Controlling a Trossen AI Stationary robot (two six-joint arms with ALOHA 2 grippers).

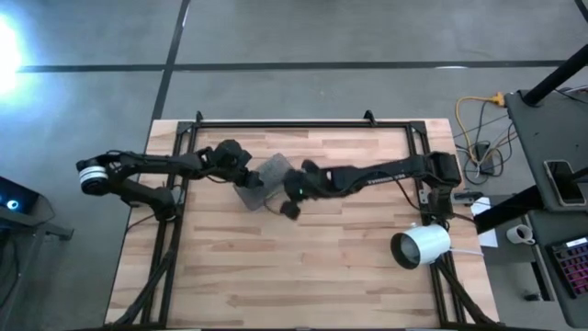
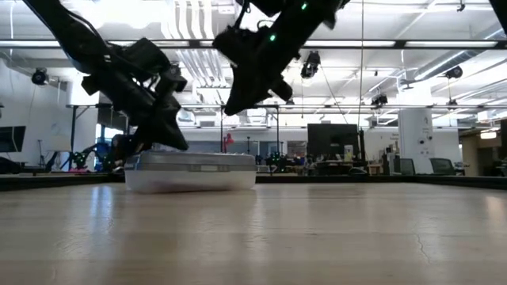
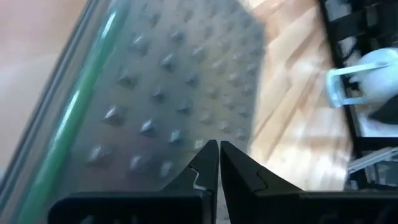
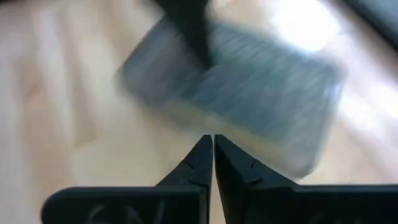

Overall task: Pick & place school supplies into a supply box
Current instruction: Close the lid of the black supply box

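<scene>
The supply box [image 1: 262,181] is lying closed and flat on the table [image 1: 303,267], its long axis running diagonally. The left gripper [image 3: 218,163], fingers pinched together and empty, is pressing onto its studded lid (likely shutting it). The right gripper [image 4: 212,155], likewise closed on nothing, is hovering just beside the box.

I work in a robotics lab or industrial workshop hall: beyond my wooden tabletop [image 2: 317,237] the low view shows a large open room with exposed ceiling ducts [image 2: 194,55], strip lighting, hanging cables and dark monitors [image 2: 329,141] on distant benches. From above, the tabletop stands on a grey concrete floor [image 1: 83,37] marked with dark lines. Beside it sit a yellow power plug with loose cables [image 1: 487,119] and an equipment cart [image 1: 551,138].
</scene>
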